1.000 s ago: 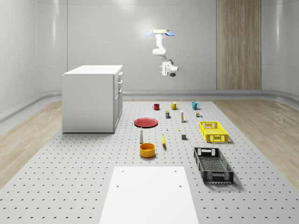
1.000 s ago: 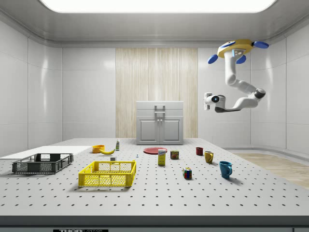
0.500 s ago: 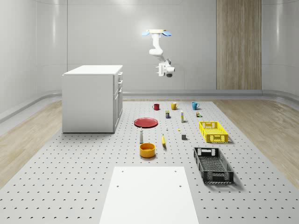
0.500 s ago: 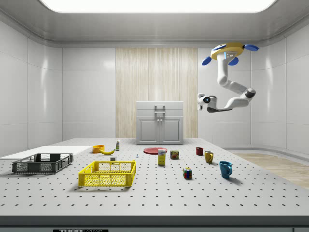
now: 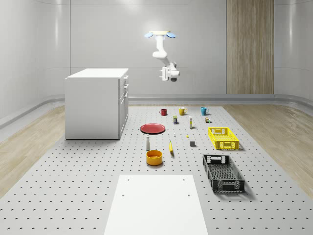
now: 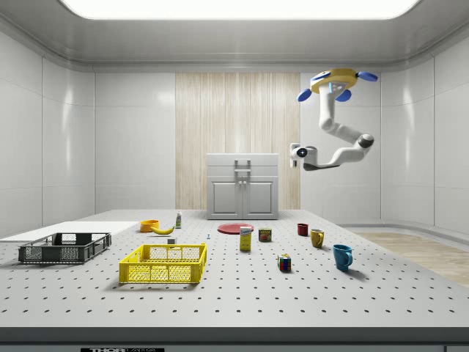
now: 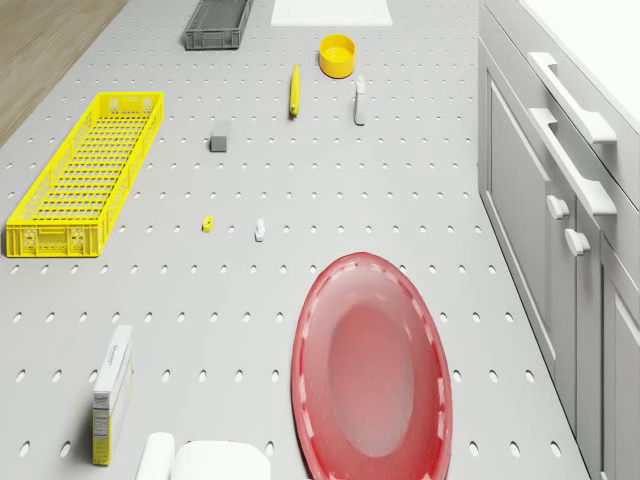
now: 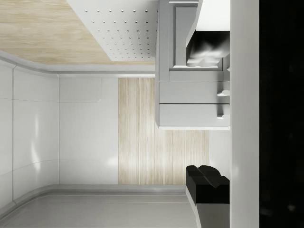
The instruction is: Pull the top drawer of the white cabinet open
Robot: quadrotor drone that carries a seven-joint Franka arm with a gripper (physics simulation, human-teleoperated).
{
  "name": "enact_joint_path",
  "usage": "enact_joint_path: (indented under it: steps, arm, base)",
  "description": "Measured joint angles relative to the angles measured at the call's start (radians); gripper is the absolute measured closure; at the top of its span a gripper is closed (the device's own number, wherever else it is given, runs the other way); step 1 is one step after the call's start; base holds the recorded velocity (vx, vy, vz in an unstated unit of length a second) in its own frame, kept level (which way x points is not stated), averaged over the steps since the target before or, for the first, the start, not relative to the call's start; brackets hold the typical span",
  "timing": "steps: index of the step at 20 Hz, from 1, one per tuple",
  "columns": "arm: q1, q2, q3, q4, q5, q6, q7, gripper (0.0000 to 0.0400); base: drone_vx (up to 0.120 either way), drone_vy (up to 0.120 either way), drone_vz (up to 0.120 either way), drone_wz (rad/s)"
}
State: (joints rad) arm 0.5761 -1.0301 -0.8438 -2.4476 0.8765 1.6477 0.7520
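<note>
drone (image 5: 160,35) hovers high over the desk (image 5: 98,171) | gripper (image 6: 292,155) state cannot tell | top drawer (image 6: 242,161) of white cabinet (image 5: 96,103) well apart, level with gripper, facing it; handle horizontal

Quadrotor drone with yellow body and blue rotors (image 6: 335,78): hovering high in the side view's upper right, and upper centre of the whole-scene view (image 5: 160,35). White seven-joint arm (image 6: 333,132): hanging beneath the body, bending at the elbow, forearm reaching level toward the side view's left. White two-finger gripper (image 6: 292,155): pointing sideways, wrist level.
</note>
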Motion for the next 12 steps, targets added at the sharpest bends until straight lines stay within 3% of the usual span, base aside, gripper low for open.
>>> enact_joint_path:
  steps: [12]
  arm:
    - [0.037,-0.038,-0.013,-0.005,-0.029,0.034,0.024,0.0095]
  base:
    - [0.12,-0.12,0.0,0.0]
